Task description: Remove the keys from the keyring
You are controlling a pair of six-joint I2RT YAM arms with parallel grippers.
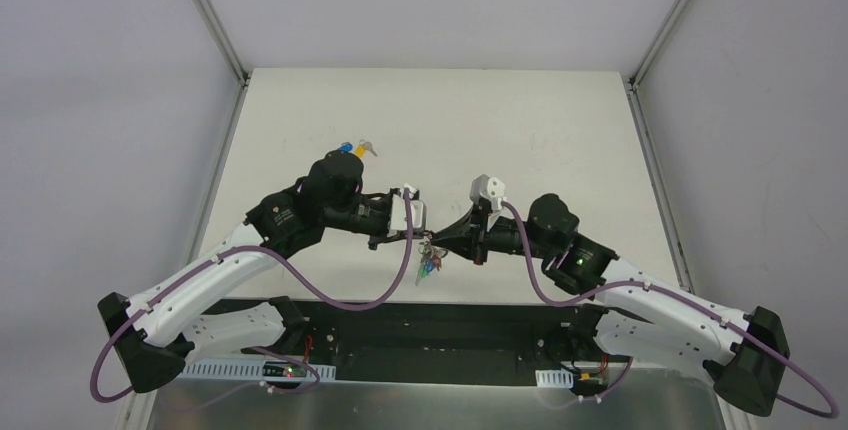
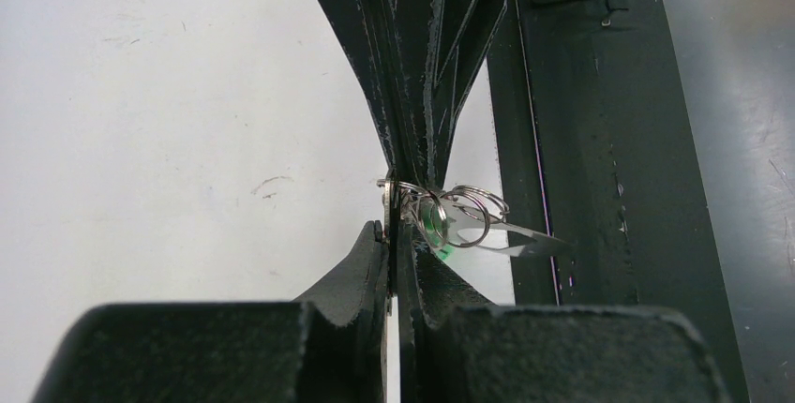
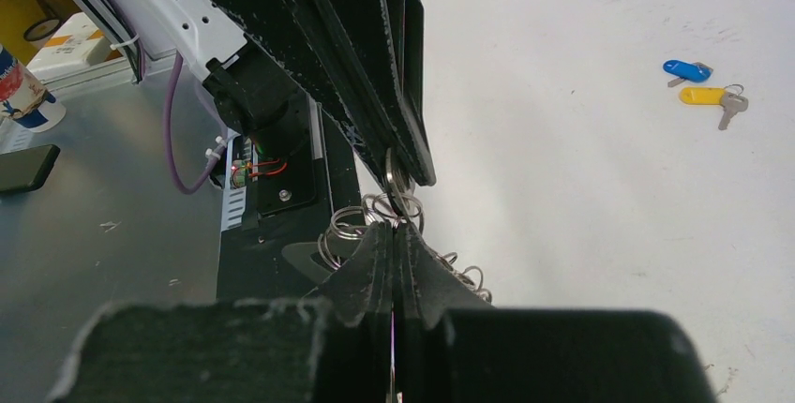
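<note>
Our arms reach inward, left gripper and right gripper meeting tip to tip, both clamped on the keyring above the white table, grey walls around.

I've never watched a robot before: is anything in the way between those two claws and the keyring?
Nothing visible. The left gripper and the right gripper both pinch the keyring from opposite sides, and its keys hang beneath.
</note>
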